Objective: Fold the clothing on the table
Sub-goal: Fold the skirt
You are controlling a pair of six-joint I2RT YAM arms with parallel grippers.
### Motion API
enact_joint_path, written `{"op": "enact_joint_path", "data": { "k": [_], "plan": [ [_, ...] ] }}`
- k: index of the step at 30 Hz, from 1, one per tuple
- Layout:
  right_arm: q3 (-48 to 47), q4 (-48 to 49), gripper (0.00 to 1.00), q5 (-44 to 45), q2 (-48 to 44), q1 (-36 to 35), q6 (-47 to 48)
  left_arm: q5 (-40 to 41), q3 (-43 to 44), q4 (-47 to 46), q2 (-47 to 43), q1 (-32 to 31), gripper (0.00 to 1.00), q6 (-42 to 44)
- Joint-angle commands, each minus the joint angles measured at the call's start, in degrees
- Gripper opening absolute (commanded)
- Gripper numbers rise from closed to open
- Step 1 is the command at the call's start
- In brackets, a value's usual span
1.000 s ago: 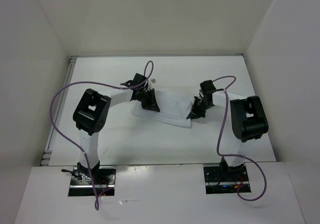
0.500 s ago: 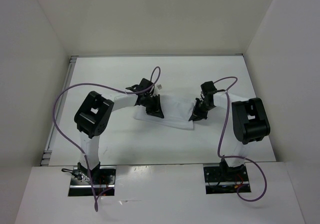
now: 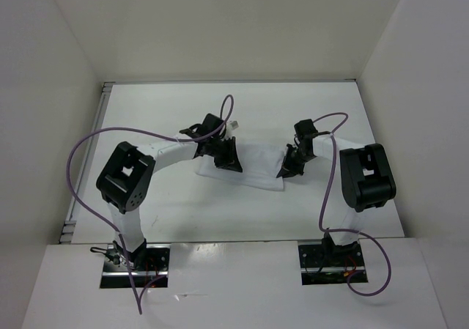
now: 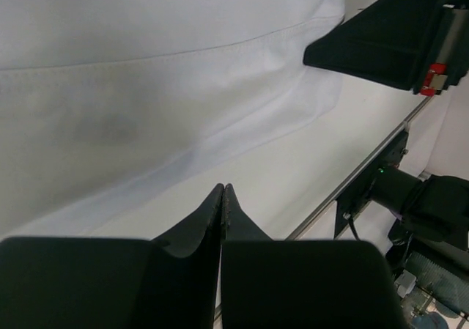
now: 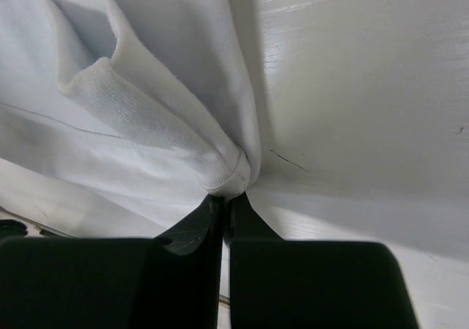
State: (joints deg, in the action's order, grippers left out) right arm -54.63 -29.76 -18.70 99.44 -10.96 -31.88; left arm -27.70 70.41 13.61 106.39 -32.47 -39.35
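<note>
The clothing [image 3: 256, 166] is a small white cloth lying wrinkled on the table [image 3: 220, 208] between my two grippers. My left gripper [image 3: 229, 160] hovers near its middle. In the left wrist view its jaws [image 4: 222, 187] are pressed together with no fabric showing between them, tips just off the hemmed cloth [image 4: 146, 80]. My right gripper [image 3: 287, 169] is at the cloth's right end. In the right wrist view its jaws [image 5: 228, 195] pinch a bunched, folded corner of the clothing [image 5: 146, 116], lifted slightly off the table [image 5: 352, 87].
White upright walls enclose the table on the left, back and right. Purple cables [image 3: 80, 160] loop from both arms. A thin metal rim [image 3: 89, 153] runs along the table's left edge. The right gripper's black body [image 4: 388, 36] shows in the left wrist view.
My left gripper has moved a little to the right and nearer along the cloth, its elbow swinging left. The cloth's left end has barely moved. The right gripper has barely moved.
</note>
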Motion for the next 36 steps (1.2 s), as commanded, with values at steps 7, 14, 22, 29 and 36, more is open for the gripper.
{"op": "enact_joint_path", "data": {
  "k": [7,14,22,29,36],
  "plan": [
    [0.4,-2.14,0.0,1.82,-1.62,-0.46,0.85,2.82,0.07,1.51,6.1,-2.15,0.0,0.15],
    [-1.27,-4.34,0.0,2.87,-4.59,-0.46,0.85,8.63,0.6,3.62,9.54,-3.22,0.0,0.77],
    [-4.78,-8.56,0.0,1.48,-12.85,-0.46,-0.99,8.72,4.46,4.15,13.92,-6.64,0.0,0.77],
    [-6.45,-9.7,0.0,-2.31,-16.72,-0.99,-2.04,4.59,13.16,3.44,18.32,-10.59,0.0,0.15],
    [-10.05,-9.7,0.0,-6.25,-18.84,-1.52,-3.27,1.16,15.46,1.16,18.33,-11.92,0.0,-0.9]
  ]
}}
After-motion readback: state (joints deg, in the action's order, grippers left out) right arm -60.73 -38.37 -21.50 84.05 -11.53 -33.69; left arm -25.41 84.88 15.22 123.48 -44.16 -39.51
